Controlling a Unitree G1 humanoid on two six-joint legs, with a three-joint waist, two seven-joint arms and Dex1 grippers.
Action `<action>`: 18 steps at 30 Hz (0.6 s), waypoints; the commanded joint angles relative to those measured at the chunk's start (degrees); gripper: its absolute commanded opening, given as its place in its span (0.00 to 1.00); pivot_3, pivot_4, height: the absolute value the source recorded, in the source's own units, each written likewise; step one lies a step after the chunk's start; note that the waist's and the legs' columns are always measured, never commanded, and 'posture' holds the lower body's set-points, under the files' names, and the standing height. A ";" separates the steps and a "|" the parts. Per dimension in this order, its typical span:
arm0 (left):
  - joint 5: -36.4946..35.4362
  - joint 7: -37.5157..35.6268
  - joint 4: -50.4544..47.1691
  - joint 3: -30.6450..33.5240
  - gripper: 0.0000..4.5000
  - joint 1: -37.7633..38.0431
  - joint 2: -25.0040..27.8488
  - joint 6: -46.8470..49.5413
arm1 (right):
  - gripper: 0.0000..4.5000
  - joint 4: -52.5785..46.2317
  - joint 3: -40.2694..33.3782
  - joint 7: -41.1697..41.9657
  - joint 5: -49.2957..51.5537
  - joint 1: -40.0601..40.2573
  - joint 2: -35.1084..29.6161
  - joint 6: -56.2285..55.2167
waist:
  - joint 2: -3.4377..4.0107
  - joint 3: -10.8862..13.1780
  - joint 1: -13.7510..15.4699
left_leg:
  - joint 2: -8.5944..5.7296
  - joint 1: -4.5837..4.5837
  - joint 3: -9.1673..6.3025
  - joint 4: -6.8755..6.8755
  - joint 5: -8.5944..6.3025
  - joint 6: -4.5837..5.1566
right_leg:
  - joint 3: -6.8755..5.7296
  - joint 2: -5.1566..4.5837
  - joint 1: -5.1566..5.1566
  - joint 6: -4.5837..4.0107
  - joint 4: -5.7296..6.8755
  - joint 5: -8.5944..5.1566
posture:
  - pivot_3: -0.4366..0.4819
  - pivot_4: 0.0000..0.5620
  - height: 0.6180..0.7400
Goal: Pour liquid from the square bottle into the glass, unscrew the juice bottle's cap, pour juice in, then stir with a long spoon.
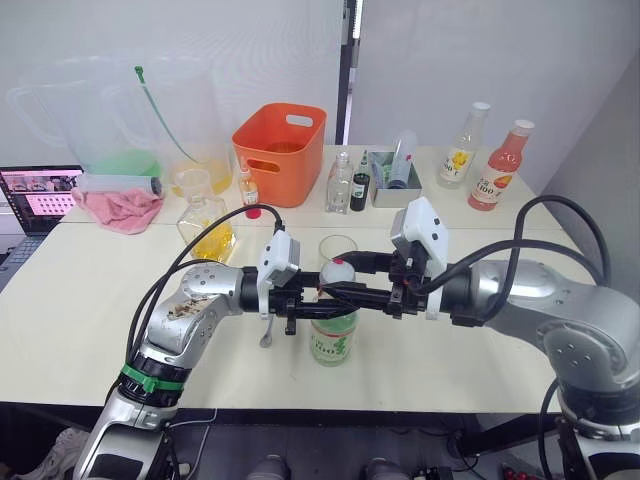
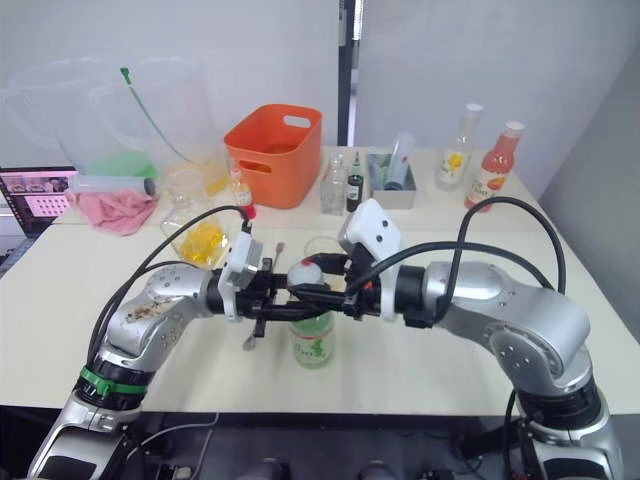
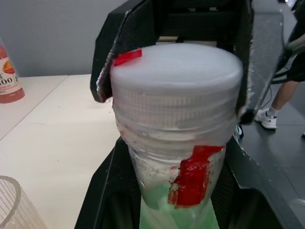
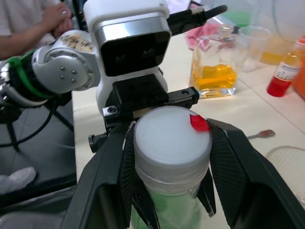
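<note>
One tall clear greenish juice bottle (image 1: 333, 335) with one round white cap (image 4: 171, 138). One squat square glass bottle of yellow liquid (image 1: 205, 228). One clear tumbler (image 1: 337, 247). One orange plastic basket (image 1: 280, 140). Two large clear plastic jugs (image 1: 75, 120), upper left. One pink cloth (image 1: 118, 207).

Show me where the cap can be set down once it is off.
Bare table lies at the front right, beside the juice bottle, and at the front left edge. It is crowded behind: the glass, square bottle, orange basket and small bottles. The long spoon lies just left of the juice bottle.
</note>
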 commanded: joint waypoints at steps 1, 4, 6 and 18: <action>2.37 1.55 -1.22 -1.34 0.32 1.32 1.04 1.29 | 0.38 7.27 6.63 16.78 -7.05 -2.00 -2.13 -9.93 | -0.01 -0.01 -0.04 | 0.00 0.02 -0.01 0.00 0.00 0.00 | -0.01 0.00 0.03 0.00 -0.01 0.00 | 0.48 0.27 1.00; 2.72 1.91 -2.75 -1.21 0.32 2.48 1.91 1.28 | 0.38 16.42 11.77 31.33 -13.47 -4.39 -2.22 -20.58 | 0.00 -0.02 -0.28 | 0.02 0.09 0.01 0.00 0.00 0.00 | 0.00 0.02 0.08 0.01 -0.01 -0.01 | 0.48 0.27 1.00; 2.82 2.50 -4.01 -1.22 0.32 3.29 2.18 1.49 | 0.38 23.65 13.82 37.48 -16.11 -8.43 -0.41 -24.14 | 0.00 -0.03 -0.35 | 0.03 0.14 0.01 -0.01 -0.01 0.00 | 0.00 0.02 0.10 0.02 0.00 -0.01 | 0.48 0.27 1.00; 2.26 4.57 -7.83 -0.99 0.32 5.32 3.67 2.29 | 0.38 47.30 19.03 55.24 -20.19 -23.33 4.59 -38.26 | 0.04 -0.07 -1.27 | 0.08 0.28 0.01 -0.01 -0.01 0.00 | 0.02 0.05 0.10 -0.01 0.12 0.01 | 0.48 0.27 1.00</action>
